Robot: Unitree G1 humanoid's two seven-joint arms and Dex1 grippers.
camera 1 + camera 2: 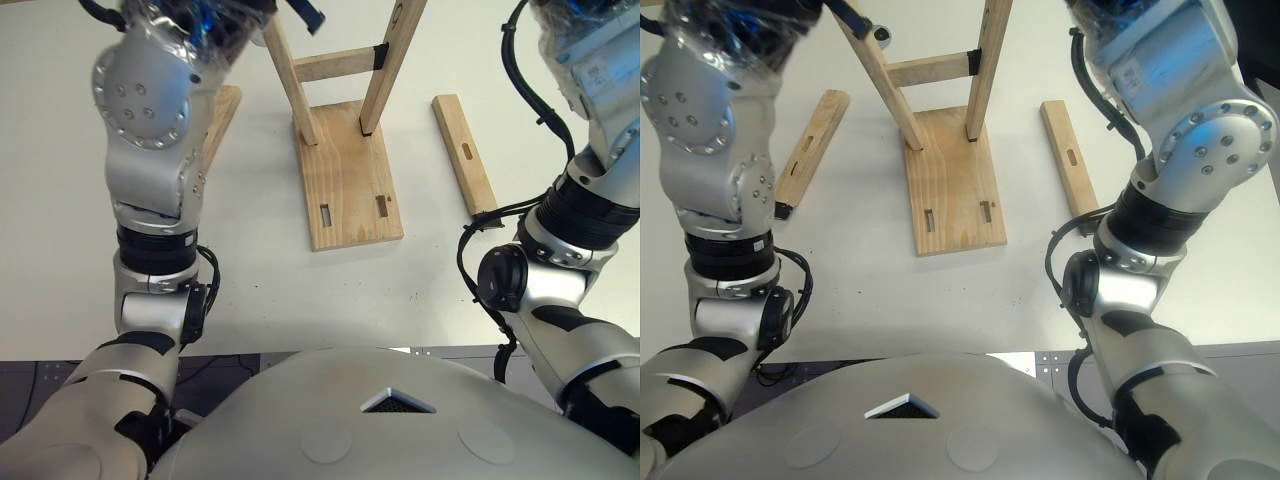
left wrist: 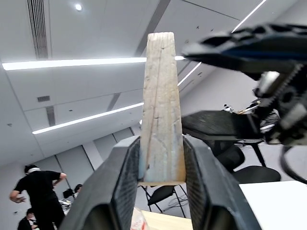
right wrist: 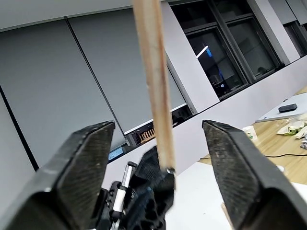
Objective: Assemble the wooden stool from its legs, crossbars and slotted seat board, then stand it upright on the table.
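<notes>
Up in the air, the left gripper [image 2: 160, 153] was clamped on a separate loose bar, one finger pressed flat against each side; the right gripper [image 3: 158, 129] stood with its fingers spread wide about the same bar, a clear gap showing on either side and no contact that I could see.

Both legs rose from the far end of the seat board [image 1: 345, 190], which lay flat on the white table [image 1: 420, 290] directly ahead of me; a crossbar [image 1: 335, 64] joined them, with a black band [image 1: 380, 56] at its junction with the right leg; toward the near end of the board, two slots [image 1: 325, 213] lay open.

To the right of the board, apart from it, a loose slotted bar [image 1: 465, 152] lay flat on the table; to the left, also apart, lay a second loose bar [image 1: 812, 148] with a black tip at its near end; the left forearm [image 1: 150, 150] stood in front of this bar and covered much of it in the left eye view.

From the head cameras, the upper ends of both legs ran out past the top edge; I could not tell whether the leg feet sat fully in the board's far slots.
</notes>
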